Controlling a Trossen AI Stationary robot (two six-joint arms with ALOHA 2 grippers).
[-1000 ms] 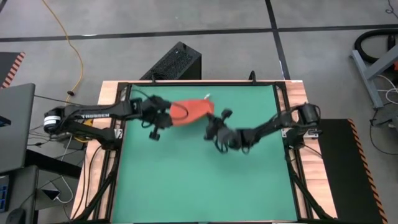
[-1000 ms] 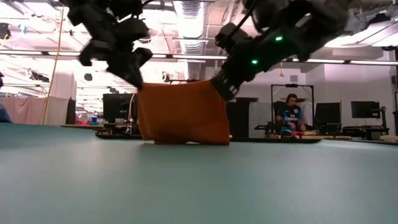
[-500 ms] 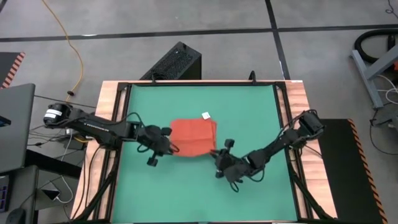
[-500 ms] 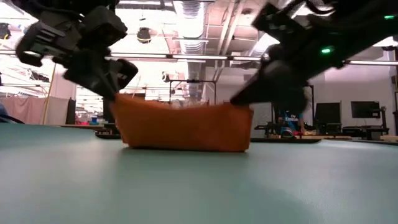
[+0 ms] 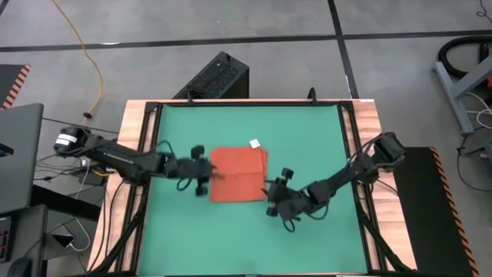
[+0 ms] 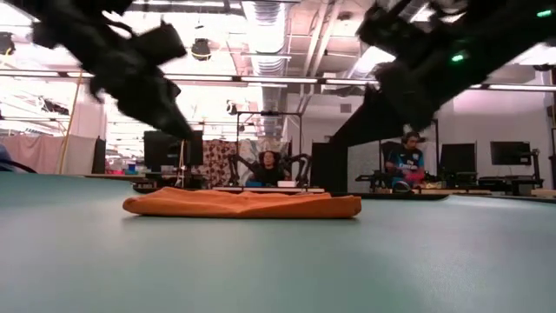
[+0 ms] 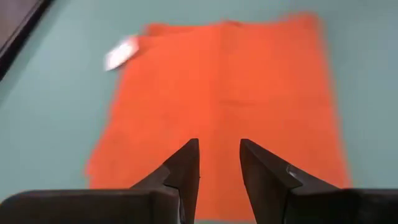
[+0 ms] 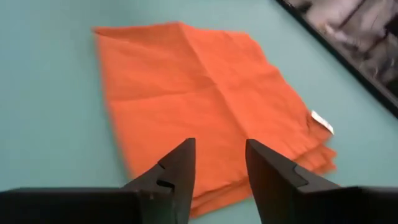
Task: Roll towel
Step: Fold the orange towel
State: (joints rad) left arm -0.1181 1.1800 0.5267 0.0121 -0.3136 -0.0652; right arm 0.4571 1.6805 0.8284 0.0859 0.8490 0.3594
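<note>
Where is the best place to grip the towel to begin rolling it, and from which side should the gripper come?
Probably the near edge of the towel, approached from above: it lies flat and folded on the table, so only its thin edges can be pinched.

The towel lies flat mid-table, left gripper at its left edge, right gripper off its right.
</note>
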